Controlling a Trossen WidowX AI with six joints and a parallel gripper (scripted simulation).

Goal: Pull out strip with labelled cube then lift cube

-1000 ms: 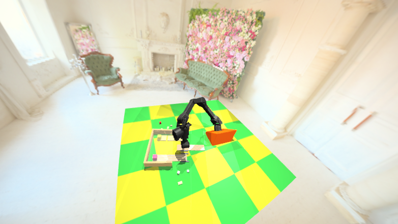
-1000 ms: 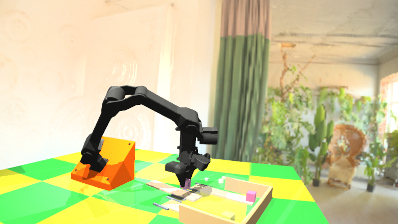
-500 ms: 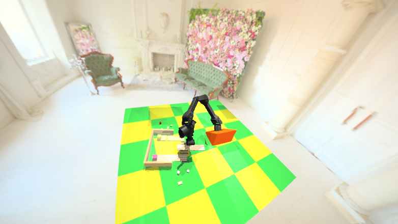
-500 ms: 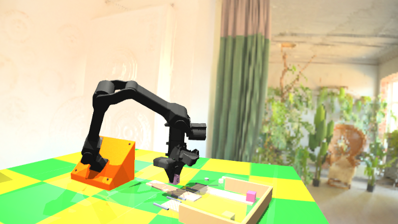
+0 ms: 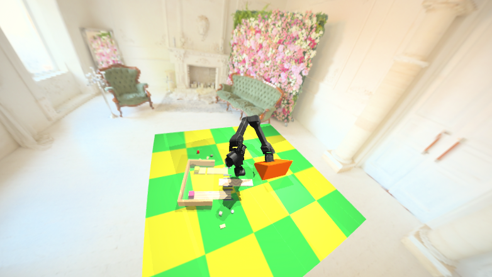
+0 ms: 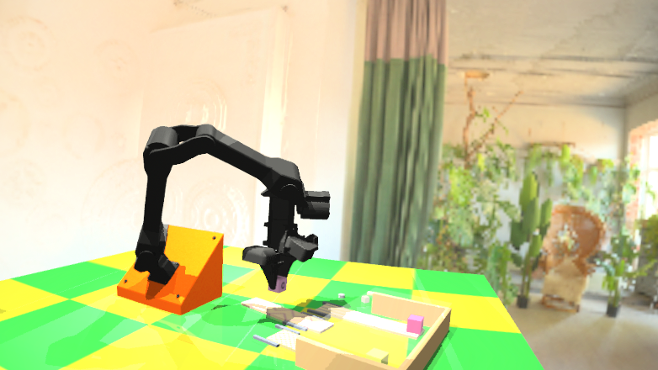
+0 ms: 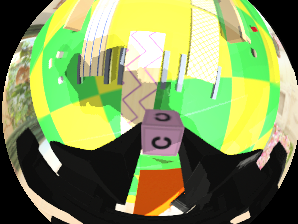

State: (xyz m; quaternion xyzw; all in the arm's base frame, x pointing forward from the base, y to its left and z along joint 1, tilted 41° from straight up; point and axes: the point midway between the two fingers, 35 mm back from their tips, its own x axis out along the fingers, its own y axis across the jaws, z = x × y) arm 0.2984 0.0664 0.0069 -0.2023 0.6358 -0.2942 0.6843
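My gripper [image 6: 278, 281] [image 7: 160, 127] is shut on the labelled cube, a mauve cube [image 6: 278, 285] [image 7: 161, 141] with a dark C on its faces. It holds the cube in the air above the zigzag strip. That strip [image 5: 246, 182] [image 6: 318, 324] [image 7: 146, 44] lies flat, outside the wooden frame. A blue-lined strip [image 5: 207, 195] [image 6: 368, 319] [image 7: 98, 32] bears a pink cube [image 5: 191, 194] [image 6: 415, 324]. A grid-patterned strip [image 5: 216, 170] [image 6: 283, 339] [image 7: 203, 47] bears a yellow cube [image 5: 196, 169]; a yellow band crosses it. The arm hides the held cube in the top view.
A three-sided wooden frame [image 5: 184, 182] [image 6: 409, 305] stands around the far ends of the two other strips. Short grey bars [image 6: 266, 340] [image 7: 180, 73] flank the strips. Small pale blocks [image 5: 222, 226] and a red one [image 5: 197, 152] lie outside. The orange base [image 5: 275, 169] [image 6: 198, 285] carries the arm.
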